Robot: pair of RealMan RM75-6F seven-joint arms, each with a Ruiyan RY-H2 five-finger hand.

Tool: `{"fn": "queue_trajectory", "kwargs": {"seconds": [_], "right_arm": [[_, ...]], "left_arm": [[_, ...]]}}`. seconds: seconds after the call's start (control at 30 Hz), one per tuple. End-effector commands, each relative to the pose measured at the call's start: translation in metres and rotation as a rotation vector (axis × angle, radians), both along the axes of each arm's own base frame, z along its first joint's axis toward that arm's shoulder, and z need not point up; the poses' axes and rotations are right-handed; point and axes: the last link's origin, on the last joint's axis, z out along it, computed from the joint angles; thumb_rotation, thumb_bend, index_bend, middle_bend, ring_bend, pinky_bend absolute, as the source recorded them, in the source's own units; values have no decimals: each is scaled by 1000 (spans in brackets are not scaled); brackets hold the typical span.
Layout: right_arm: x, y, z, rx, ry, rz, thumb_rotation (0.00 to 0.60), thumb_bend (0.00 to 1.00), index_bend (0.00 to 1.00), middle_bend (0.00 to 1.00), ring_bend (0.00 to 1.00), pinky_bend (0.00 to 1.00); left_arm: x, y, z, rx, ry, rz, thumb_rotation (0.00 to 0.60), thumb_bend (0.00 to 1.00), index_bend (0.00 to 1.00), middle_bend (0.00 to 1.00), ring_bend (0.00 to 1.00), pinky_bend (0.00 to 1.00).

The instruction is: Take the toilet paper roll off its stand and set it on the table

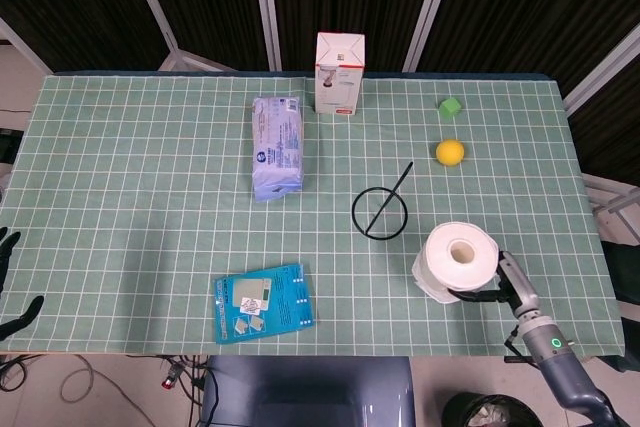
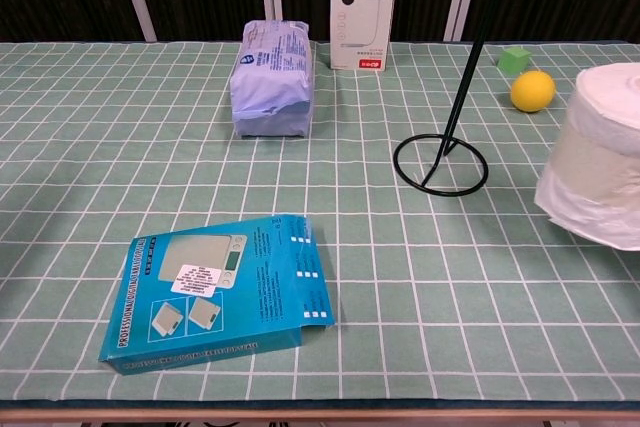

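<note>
Holding the toilet paper roll (image 1: 459,260) from its near right side, the right hand (image 1: 497,287) shows dark fingers (image 1: 472,295) curled under and against the white roll, so the roll is in its grasp. In the head view the roll sits upright with its hollow core facing up, over the near right part of the worktop (image 1: 130,197), just right of and nearer than the stand (image 1: 381,210). Whether the roll's base touches the cloth or hangs just above it cannot be told. In the chest view the roll fills the right edge as a large white cylinder with a loose wrap of paper at its lower side; the right hand itself is out of view past that edge.

The stand is bare: a black wire ring lying on the green checked cloth with a thin black rod rising from it, apart from the roll.

The left hand (image 1: 12,282) appears only as dark fingertips at the far left edge of the head view, over the left edge of the worktop, open and holding nothing.

Elsewhere on the worktop lie a blue box (image 1: 263,303) near the front edge, a pale blue packet (image 1: 276,147) toward the back, a white and red carton (image 1: 340,72) standing at the back edge, a green cube (image 1: 450,107), and a yellow ball (image 1: 450,152) just in front of it.
</note>
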Motion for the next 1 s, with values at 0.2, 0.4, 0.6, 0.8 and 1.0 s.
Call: {"fn": "queue_trajectory", "kwargs": {"seconds": [0.2, 0.4, 0.6, 0.8, 1.0], "right_arm": [[9, -15, -39, 14, -2, 9, 600, 0, 281, 239, 235, 169], [8, -12, -55, 17, 25, 11, 600, 0, 281, 239, 235, 167], [10, -4, -63, 8, 41, 37, 600, 0, 281, 238, 219, 131], [11, -1, -71, 35, 93, 82, 600, 0, 165, 125, 12, 0], [12, 0, -61, 67, 87, 114, 600, 0, 0, 0, 0, 0]], "left_arm": [[-1, 0, 1, 1, -2, 2, 600, 222, 50, 0, 0, 0], [-1, 1, 1, 3, -2, 3, 600, 222, 50, 0, 0, 0], [-1, 1, 0, -5, 3, 2, 600, 222, 50, 0, 0, 0], [-1, 1, -1, -5, 4, 4, 600, 222, 50, 0, 0, 0], [-1, 2, -1, -8, 5, 3, 600, 222, 50, 0, 0, 0]]}}
